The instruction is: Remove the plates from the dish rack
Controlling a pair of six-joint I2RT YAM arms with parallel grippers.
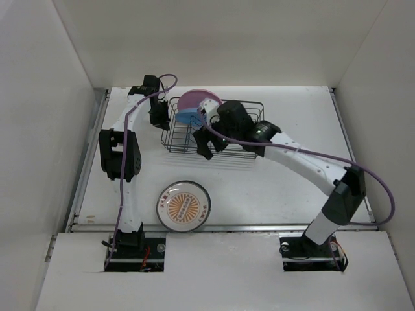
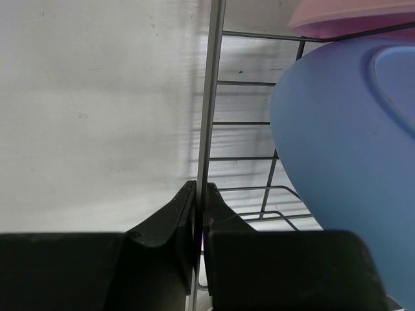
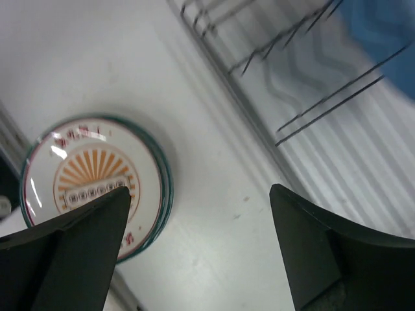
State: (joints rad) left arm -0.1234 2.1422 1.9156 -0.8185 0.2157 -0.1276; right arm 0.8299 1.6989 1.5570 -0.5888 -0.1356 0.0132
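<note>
The tabletop [image 1: 292, 194] carries the dish rack [image 1: 178, 136], which the left tool [image 2: 200, 191] steadies by pinching a wire of its side rim, jaws pressed together on it. The blue plate [image 2: 343, 162] stands in the rack just to that tool's right, with the pink plate [image 2: 350, 16] behind it. The right tool [image 3: 200, 191] hangs spread and empty over the rack's near edge.

To lift the blue plate cleanly, I judge the right tool should straddle its upper rim and draw straight up between the dividers while the left tool pins the rack.

The right wrist view shows the sunburst plate [image 3: 91, 181] flat below its left finger. Only the left wrist view confirms the pinch on the wire.
</note>
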